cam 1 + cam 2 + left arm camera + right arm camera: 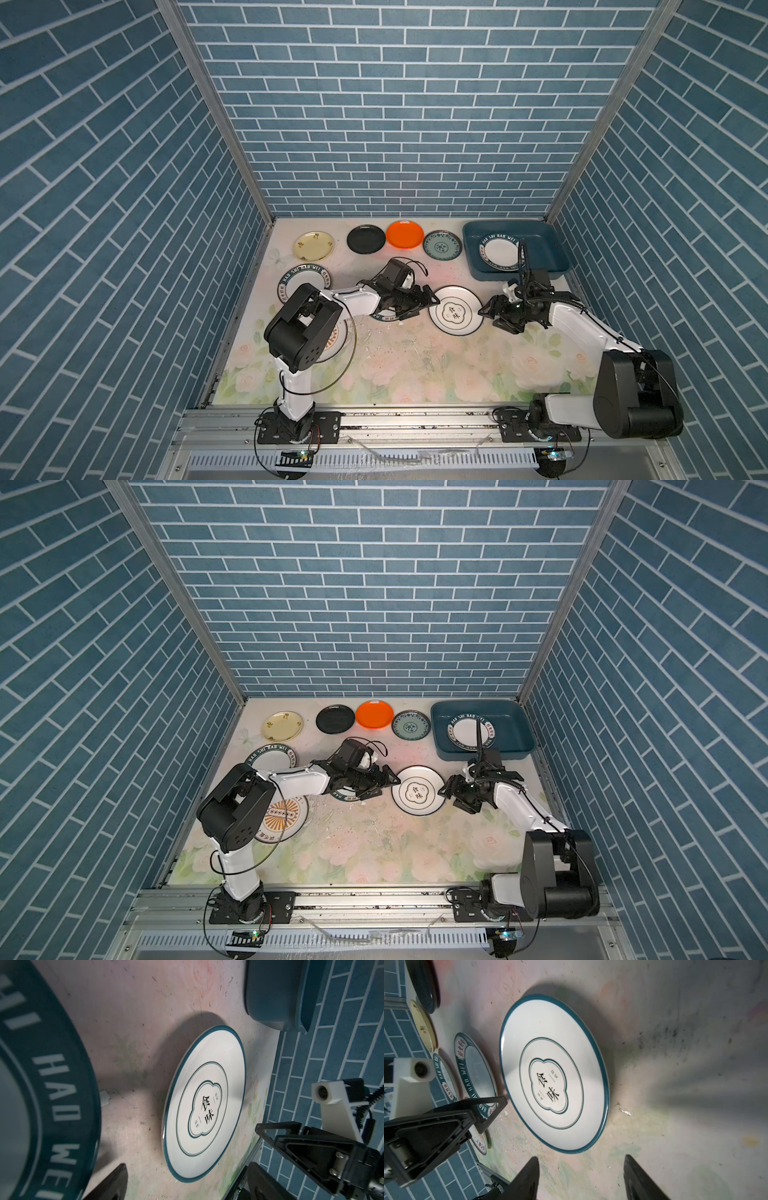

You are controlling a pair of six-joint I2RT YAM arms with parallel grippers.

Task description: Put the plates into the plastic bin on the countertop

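A white plate with a dark ring and characters (454, 309) (204, 1103) (553, 1072) lies flat on the countertop (415, 365). My left gripper (432, 301) (187, 1183) is open just off its left edge. My right gripper (484, 311) (583, 1178) is open just off its right edge, and neither holds anything. The plastic bin (548, 249) (515, 733) at the back right holds one lettered plate (498, 252). Another lettered plate (386, 318) (41, 1084) lies partly under my left gripper.
Along the back stand a cream-yellow plate (313, 246), a black plate (366, 239), an orange plate (404, 234) and a teal-patterned plate (442, 245). A lettered plate (297, 282) and a sunburst plate (286, 816) lie under the left arm. Blue brick walls close in three sides.
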